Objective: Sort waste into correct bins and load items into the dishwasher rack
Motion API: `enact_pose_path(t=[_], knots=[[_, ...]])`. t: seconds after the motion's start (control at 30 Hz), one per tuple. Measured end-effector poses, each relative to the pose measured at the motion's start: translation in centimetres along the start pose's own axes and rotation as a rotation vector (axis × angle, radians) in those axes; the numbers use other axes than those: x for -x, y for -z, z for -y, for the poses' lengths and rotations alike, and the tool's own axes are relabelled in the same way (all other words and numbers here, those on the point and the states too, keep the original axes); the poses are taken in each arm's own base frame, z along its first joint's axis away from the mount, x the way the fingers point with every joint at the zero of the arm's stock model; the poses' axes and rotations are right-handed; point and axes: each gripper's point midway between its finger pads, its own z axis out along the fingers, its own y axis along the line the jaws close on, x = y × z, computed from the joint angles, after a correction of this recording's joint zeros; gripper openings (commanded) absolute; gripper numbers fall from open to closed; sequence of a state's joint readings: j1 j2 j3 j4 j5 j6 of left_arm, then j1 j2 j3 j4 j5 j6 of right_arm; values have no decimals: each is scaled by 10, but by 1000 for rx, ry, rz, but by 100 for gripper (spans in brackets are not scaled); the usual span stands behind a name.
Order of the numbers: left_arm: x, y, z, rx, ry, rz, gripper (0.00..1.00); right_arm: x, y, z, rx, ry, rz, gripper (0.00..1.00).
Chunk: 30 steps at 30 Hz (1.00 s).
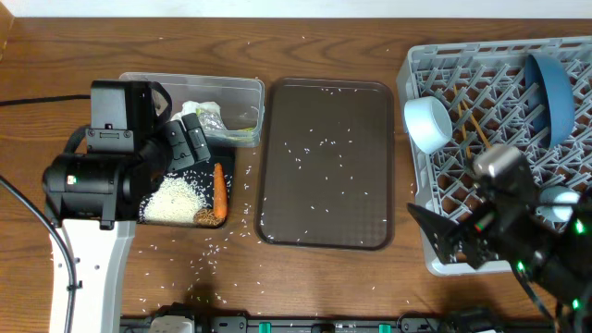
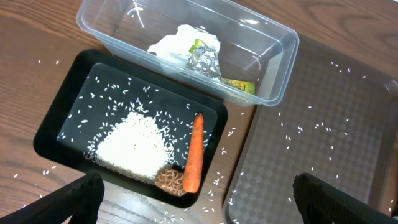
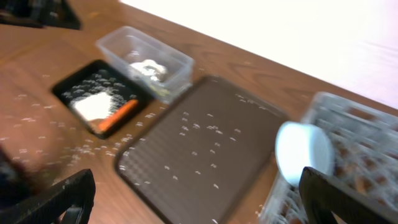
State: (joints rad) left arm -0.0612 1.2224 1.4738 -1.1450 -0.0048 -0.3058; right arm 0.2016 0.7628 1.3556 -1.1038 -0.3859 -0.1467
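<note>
The clear tub [image 2: 273,93] holds a crumpled white tissue [image 2: 177,43] and a silvery wrapper [image 2: 205,61]. Beside it, the black tray [image 2: 56,134] carries a rice pile [image 2: 134,146], a carrot piece [image 2: 194,152] and a brown lump [image 2: 169,180]. My left gripper [image 2: 199,205] hovers open and empty above the tray. The grey dishwasher rack [image 1: 421,69] holds a white bowl [image 1: 427,123], a dark-blue plate [image 1: 550,88], chopsticks [image 1: 476,125] and a light-blue cup [image 1: 555,205]. My right gripper [image 1: 444,236] is open and empty at the rack's front left corner.
A brown serving tray [image 1: 324,222] lies between the bins and the rack, sprinkled with rice grains. More loose rice [image 1: 217,248] is scattered on the wooden table in front of the black tray. A black cable [image 1: 37,100] runs in from the left edge.
</note>
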Motion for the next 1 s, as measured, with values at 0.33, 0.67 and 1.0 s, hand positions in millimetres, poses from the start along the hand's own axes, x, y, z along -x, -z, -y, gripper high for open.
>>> enact_pose_path(t=[0.33, 0.67, 1.0], knots=[[0, 0, 0, 0, 0, 1, 98, -18, 22, 26, -223, 71, 68, 99], [0, 0, 0, 2, 0, 2, 98, -105, -38, 54, -287, 76, 100, 99], [0, 0, 0, 2, 0, 1, 98, -171, -86, 62, -278, 52, 209, 99]])
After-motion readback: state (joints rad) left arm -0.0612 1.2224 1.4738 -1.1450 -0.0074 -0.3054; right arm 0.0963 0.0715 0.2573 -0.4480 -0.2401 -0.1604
